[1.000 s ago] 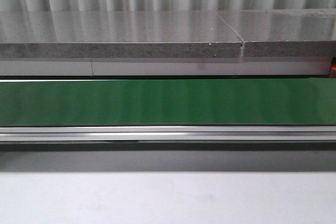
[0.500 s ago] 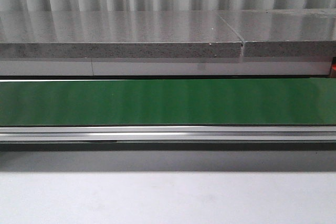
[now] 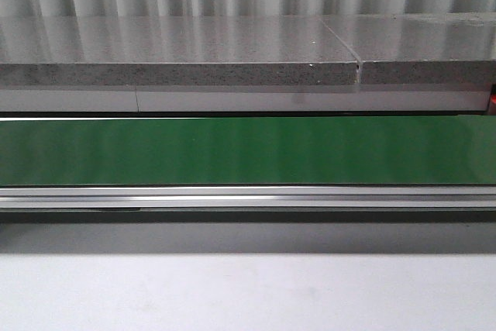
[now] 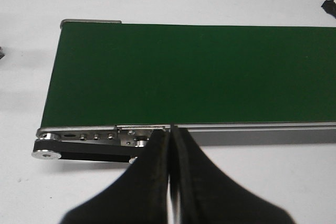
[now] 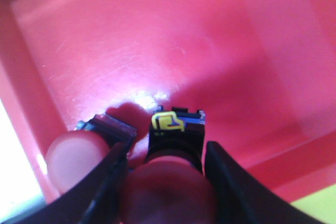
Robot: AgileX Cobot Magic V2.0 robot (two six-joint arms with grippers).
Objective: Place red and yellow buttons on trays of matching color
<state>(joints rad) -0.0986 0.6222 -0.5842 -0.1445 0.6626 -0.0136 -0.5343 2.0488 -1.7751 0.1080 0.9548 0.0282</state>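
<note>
Red button (image 5: 170,182) between the right gripper (image 5: 165,174) fingers, low inside the red tray (image 5: 184,45), jaws apparently just parted around it, though blur hides contact. Beside it, another red button (image 5: 79,158). Release step; next, lift clear. Farther off, left gripper (image 4: 170,145) pinched empty before bare green belt (image 4: 199,72).

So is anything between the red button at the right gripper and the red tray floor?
Nothing visible. The red dome-capped button sits between the right gripper's fingers, low over the red plastic tray. A second red button lies beside it, not beneath.
</note>
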